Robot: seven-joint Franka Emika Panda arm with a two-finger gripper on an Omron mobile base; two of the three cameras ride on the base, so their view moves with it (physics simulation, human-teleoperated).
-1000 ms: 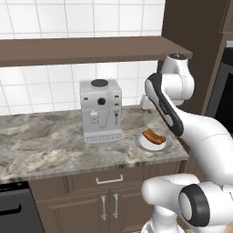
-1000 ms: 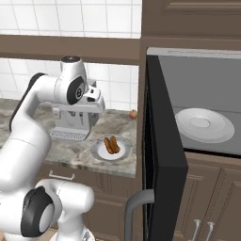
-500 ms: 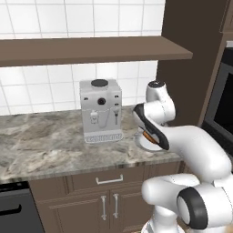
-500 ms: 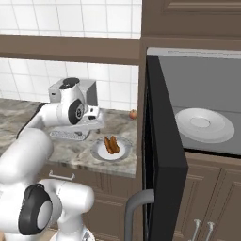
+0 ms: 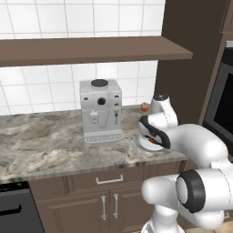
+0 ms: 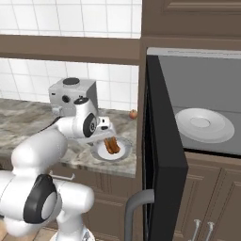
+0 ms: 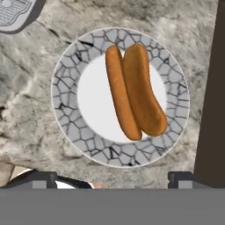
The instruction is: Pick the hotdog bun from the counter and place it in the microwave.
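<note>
The pincer (image 7: 112, 178) has dropped lower, spread wide above one hotdog bun (image 7: 134, 90) on one plate (image 7: 66, 114).

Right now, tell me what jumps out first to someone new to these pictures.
The bun lies on a crackle-rimmed plate on the counter, straight below the open fingers. To the right, the microwave stands with its black door swung wide and a white plate inside. A silver coffee machine stands left of the bun's plate.
</note>
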